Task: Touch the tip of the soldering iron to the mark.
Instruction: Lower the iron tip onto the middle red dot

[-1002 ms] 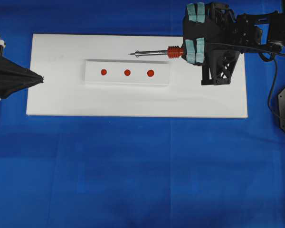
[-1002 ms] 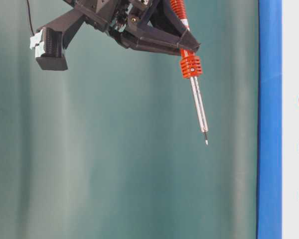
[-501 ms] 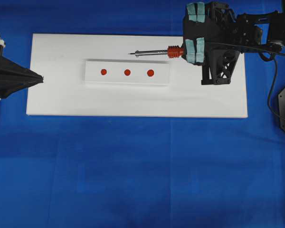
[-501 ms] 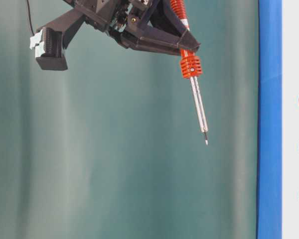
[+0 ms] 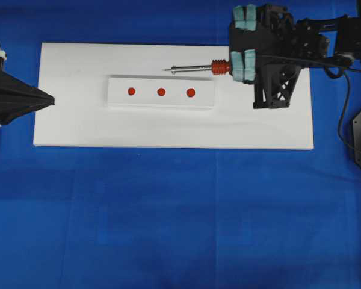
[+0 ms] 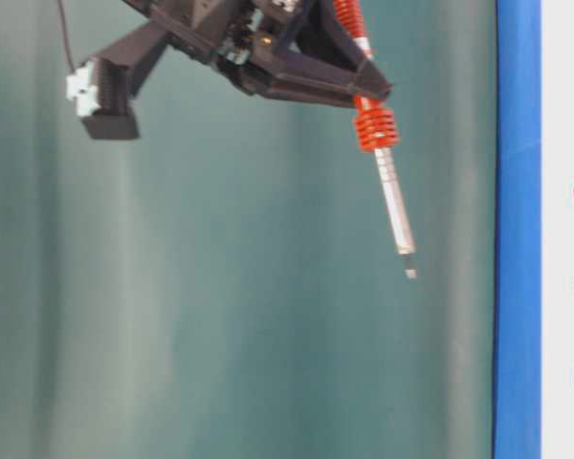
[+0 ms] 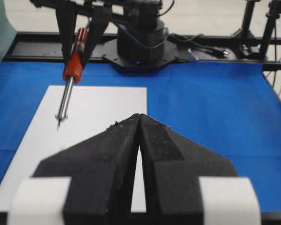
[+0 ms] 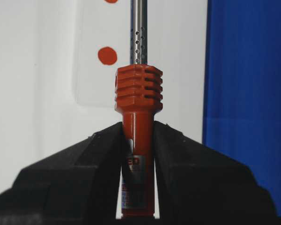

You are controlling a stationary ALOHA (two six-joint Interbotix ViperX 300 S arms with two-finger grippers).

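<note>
Looking down from overhead, you are seeing the right gripper clamping the soldering iron by its red-orange handle. The silver shaft is pointing toward nine o'clock, and the tip is lying just outside the twelve o'clock edge of the white strip that carries three red marks. The nearest mark is sitting toward six o'clock of the tip. The left gripper is parked at the nine o'clock edge of the white board, jaws together, holding nothing.

In the table-level view, the iron is slanting tip-down, and the tip is hanging in the air, well apart from the board.

From the left wrist camera, you are seeing that gripper's own black jaws pressed together, with the iron hanging beyond them at about eleven o'clock.

From the right wrist camera, the jaws are pinching the smooth handle just behind the ribbed collar. You are likely handling something light and rigid, though the trailing cord may tug it. The plastic handle is the place to grip; the thin shaft looks easy to bend, so press gently.
</note>
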